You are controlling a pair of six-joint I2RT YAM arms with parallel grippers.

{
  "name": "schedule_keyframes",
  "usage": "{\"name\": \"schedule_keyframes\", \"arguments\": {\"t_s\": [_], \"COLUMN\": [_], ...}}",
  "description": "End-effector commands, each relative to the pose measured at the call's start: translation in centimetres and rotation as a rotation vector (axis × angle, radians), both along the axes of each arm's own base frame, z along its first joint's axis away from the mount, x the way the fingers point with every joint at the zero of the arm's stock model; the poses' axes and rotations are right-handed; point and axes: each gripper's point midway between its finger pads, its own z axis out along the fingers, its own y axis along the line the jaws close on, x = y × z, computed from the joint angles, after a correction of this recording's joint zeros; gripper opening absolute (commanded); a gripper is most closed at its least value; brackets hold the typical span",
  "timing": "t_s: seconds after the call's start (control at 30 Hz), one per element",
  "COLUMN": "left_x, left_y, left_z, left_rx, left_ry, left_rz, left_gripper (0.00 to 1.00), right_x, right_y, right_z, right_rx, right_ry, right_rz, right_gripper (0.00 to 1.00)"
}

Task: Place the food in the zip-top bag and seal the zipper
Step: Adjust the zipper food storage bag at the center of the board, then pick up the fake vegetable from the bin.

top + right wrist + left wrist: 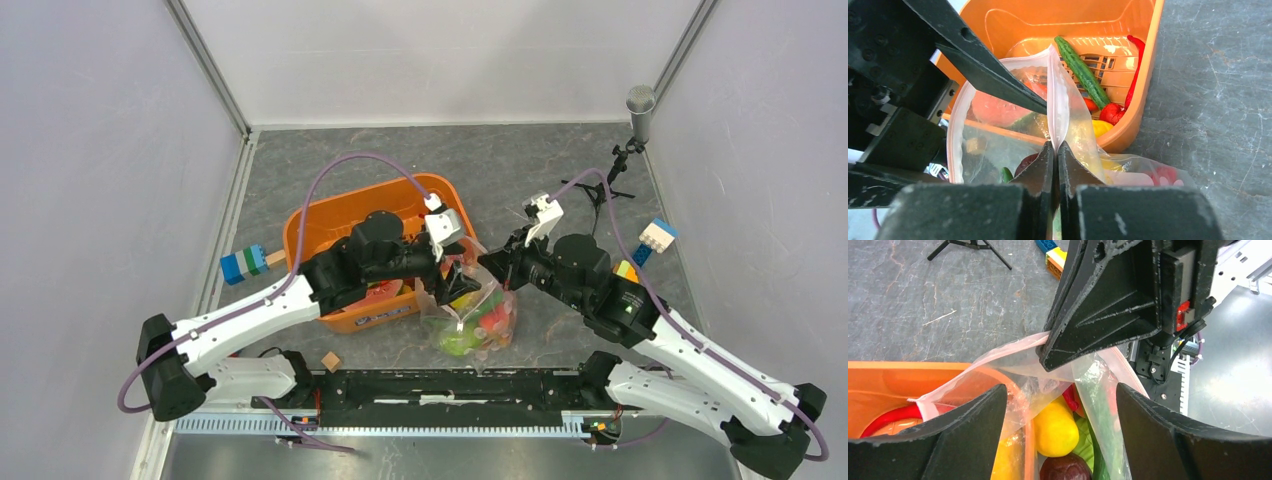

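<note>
Right wrist view, right gripper (pixel 1055 147) pinched closed on the zipper (pixel 1057 100) of the zip-top bag (pixel 993 140), food (pixel 1055 427) inside, orange tub (pixel 1048 20) at twelve o'clock holding cucumber (pixel 1080 70) and chilli (pixel 1136 65), left gripper (pixel 1060 392) spread wide around the bag's mouth.

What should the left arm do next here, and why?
Probably move the open left gripper to the orange plastic tub for the long green toy cucumber. The right gripper pinches the mouth of the clear polka-dot plastic bag, and the cucumber and a red toy chilli lie unpacked in the tub.
</note>
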Motion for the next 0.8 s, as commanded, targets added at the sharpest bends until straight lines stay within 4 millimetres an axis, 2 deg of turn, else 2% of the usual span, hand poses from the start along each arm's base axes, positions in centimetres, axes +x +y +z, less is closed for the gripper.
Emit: {"name": "schedule_keyframes", "arguments": {"t_s": [0.0, 0.07, 0.17, 0.23, 0.3, 0.37, 0.43, 0.57, 0.63, 0.77], "left_x": [0.1, 0.1, 0.1, 1.0, 3.0, 5.4, 6.9, 8.0, 8.2, 8.2], "left_y": [1.7, 2.5, 4.0, 5.6, 7.9, 10.5, 13.0, 17.1, 18.6, 18.4], "left_z": [3.6, 5.2, 7.2, 8.2, 8.1, 6.1, 3.1, -3.5, -5.9, -9.0], "left_rx": [-0.051, -0.086, -0.129, -0.144, -0.146, -0.107, -0.035, 0.108, 0.155, 0.215], "left_ry": [-0.106, -0.135, -0.179, -0.195, -0.202, -0.158, -0.066, 0.121, 0.201, 0.349], "left_rz": [0.035, 0.063, 0.109, 0.207, 0.377, 0.577, 0.721, 0.837, 0.866, 0.848], "left_gripper": [0.92, 0.99, 1.0, 1.0, 1.0, 1.0, 1.0, 1.0, 1.0, 1.0], "right_x": [0.2, 0.1, -0.2, -0.4, -0.5, -0.5, -0.4, -0.3, -0.2, -0.2], "right_y": [-0.6, -0.5, -0.3, -0.2, -0.3, -0.3, -0.3, -0.3, -0.2, 0.3], "right_z": [1.9, 2.0, 2.2, 2.3, 2.3, 2.1, 1.9, 1.6, 1.6, 1.7], "right_rx": [0.023, 0.035, 0.065, 0.081, 0.092, 0.094, 0.089, 0.077, 0.073, 0.068], "right_ry": [-0.053, -0.069, -0.093, -0.106, -0.113, -0.117, -0.115, -0.114, -0.117, -0.12], "right_rz": [-0.019, -0.008, 0.011, 0.024, 0.029, 0.026, 0.024, 0.023, 0.023, 0.044], "right_gripper": [0.0, 0.0, 0.0, 0.0, 0.0, 0.0, 0.0, 0.0, 0.0, 0.0]}}
